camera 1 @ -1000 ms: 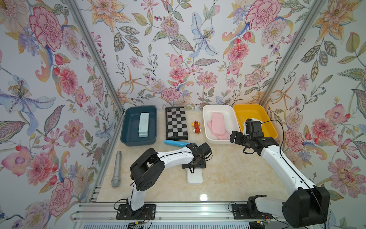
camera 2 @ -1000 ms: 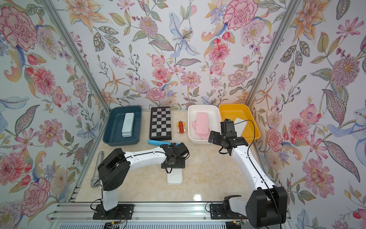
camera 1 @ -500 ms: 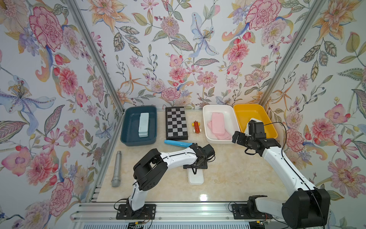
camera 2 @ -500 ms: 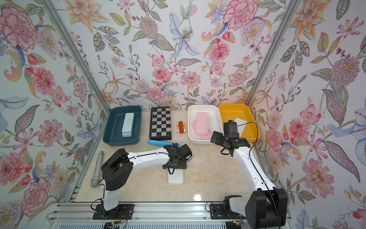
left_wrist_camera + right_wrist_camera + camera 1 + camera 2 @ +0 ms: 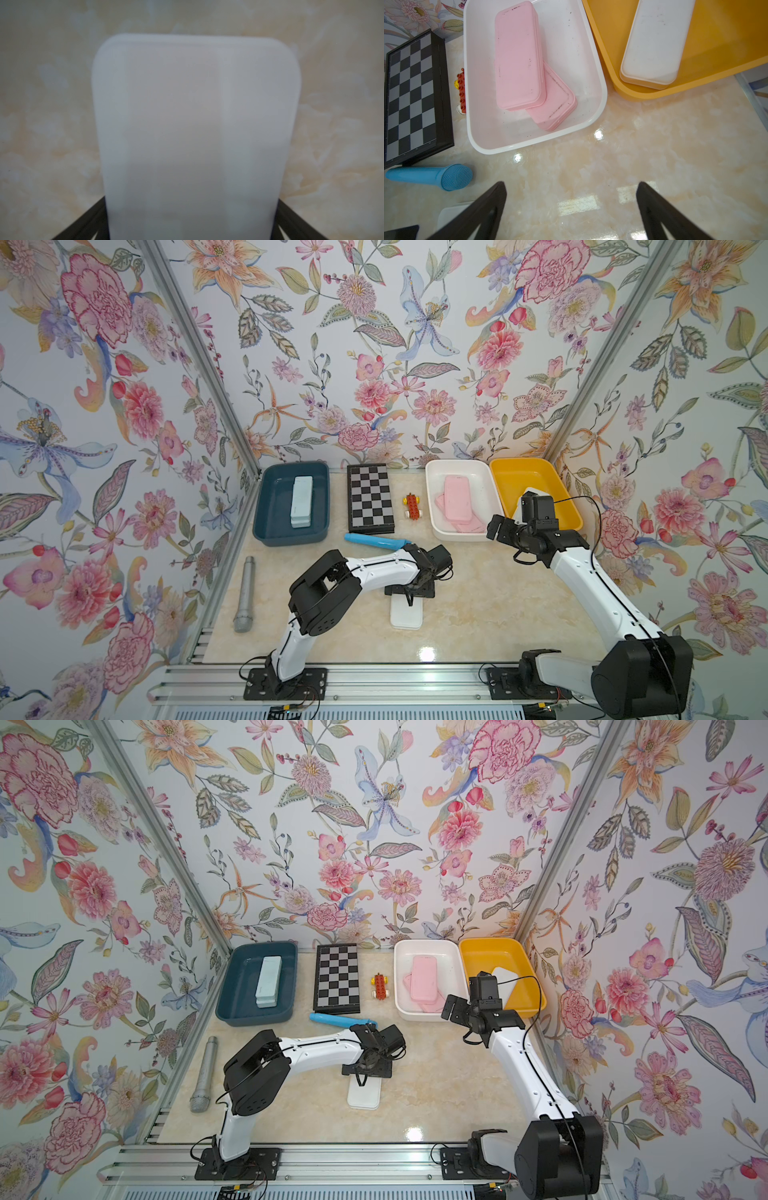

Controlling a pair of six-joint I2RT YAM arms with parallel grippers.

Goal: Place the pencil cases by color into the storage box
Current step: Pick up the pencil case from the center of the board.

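Two tools gaping wide: left tool (image 5: 191, 232) straddling the white pencil case (image 5: 406, 611) lying flat on the desk (image 5: 478, 614), not clamping it; right tool (image 5: 571, 216) hanging empty near the white tray (image 5: 600, 97). Pink cases (image 5: 519, 58) stacking in that tray; another white case (image 5: 654, 41) leaning in the yellow tray (image 5: 612, 68); light blue cases (image 5: 301, 502) lying in the dark blue tray (image 5: 270, 506).

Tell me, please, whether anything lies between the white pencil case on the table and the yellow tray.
Nothing visible lies on the bare tabletop between the white pencil case and the yellow tray, but the right arm reaches across that stretch, its open right gripper near the tray.
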